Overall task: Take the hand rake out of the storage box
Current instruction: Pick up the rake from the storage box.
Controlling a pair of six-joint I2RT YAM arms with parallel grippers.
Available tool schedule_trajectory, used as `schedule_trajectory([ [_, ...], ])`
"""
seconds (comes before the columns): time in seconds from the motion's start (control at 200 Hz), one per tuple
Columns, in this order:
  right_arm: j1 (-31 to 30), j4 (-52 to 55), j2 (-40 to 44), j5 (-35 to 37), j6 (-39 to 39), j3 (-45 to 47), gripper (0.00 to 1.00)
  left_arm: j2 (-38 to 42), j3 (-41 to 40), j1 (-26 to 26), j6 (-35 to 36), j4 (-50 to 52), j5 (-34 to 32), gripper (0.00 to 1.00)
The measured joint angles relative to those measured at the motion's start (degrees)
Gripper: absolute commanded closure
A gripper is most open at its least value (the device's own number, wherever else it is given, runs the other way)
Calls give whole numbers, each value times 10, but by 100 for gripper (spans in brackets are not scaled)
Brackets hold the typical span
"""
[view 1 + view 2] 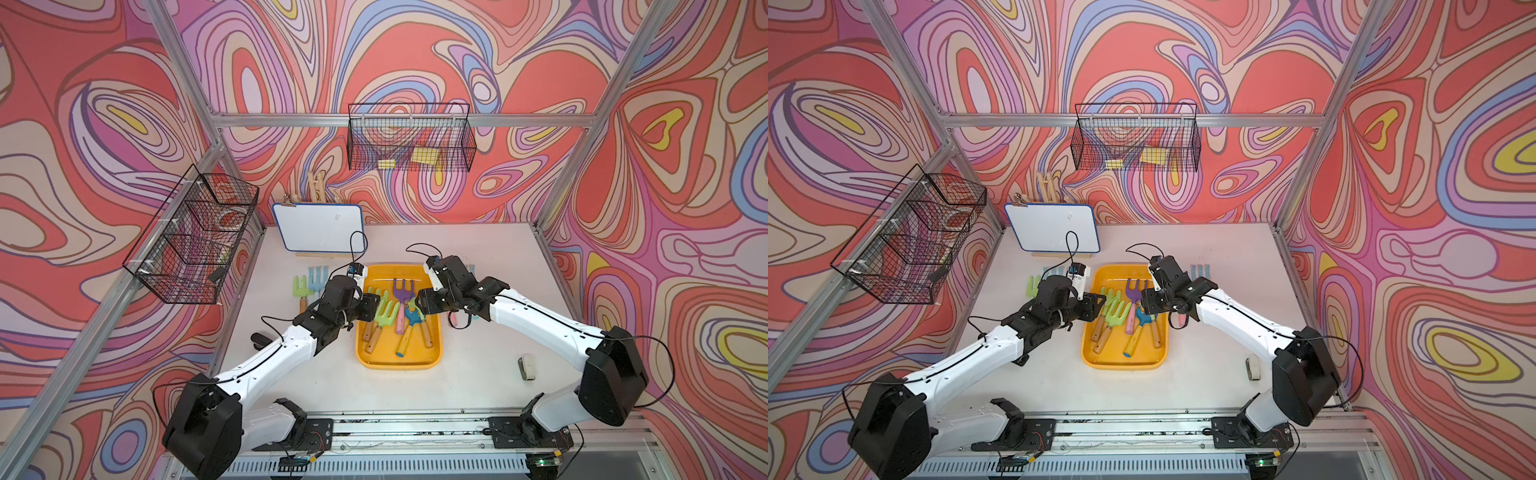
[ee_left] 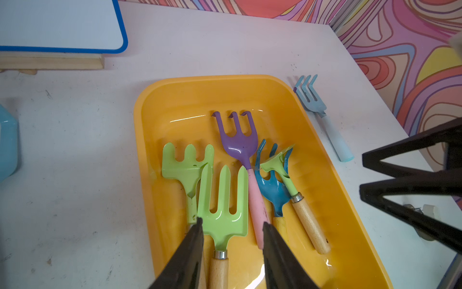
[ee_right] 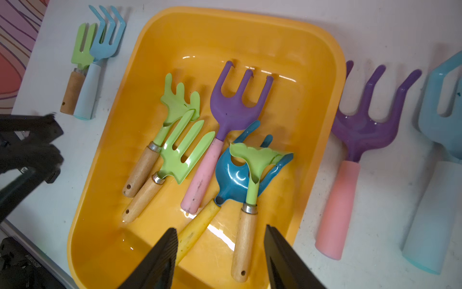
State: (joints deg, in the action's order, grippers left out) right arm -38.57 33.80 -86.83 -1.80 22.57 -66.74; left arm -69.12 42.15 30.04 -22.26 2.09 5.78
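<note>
Five hand rakes point(image 1: 404, 289) lie jumbled in the yellow storage box point(image 1: 399, 362). The left gripper point(image 2: 232, 222), fingers apart, hovers well above the left side of the box; the right gripper point(image 3: 220, 229), likewise parted, hovers over the handles point(image 3: 243, 240).

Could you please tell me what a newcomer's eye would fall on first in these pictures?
First the yellow-orange storage box in the middle of the table, with five pastel hand rakes jumbled inside, a purple rake among them. Next, the left gripper and right gripper poised over it from either side, jaws apart, amid swirling red-and-purple walls.
</note>
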Motion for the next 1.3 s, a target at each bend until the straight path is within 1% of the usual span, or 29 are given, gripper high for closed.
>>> schedule_trajectory([
  [0.185,-43,30,-5,31,28,5,44,2,0,0,0,0,0,56],
  [0.32,-58,45,-9,52,44,7,45,5,0,0,0,0,0,56],
  [0.471,-63,51,-25,68,56,7,45,7,0,0,0,0,1,56],
  [0.596,-65,51,-58,78,59,7,45,7,0,0,0,0,1,56],
  [0.756,-68,50,-96,96,61,7,43,7,0,0,0,0,0,56],
  [0.916,-69,48,-126,112,61,-5,43,7,0,0,0,0,0,56],
  [1.057,-70,42,-158,119,61,-21,45,7,0,0,0,0,0,56],
  [1.147,-70,41,-176,125,62,-28,50,7,0,0,0,0,0,56],
  [1.302,-70,50,-195,141,65,-42,53,7,0,0,0,0,0,56],
])
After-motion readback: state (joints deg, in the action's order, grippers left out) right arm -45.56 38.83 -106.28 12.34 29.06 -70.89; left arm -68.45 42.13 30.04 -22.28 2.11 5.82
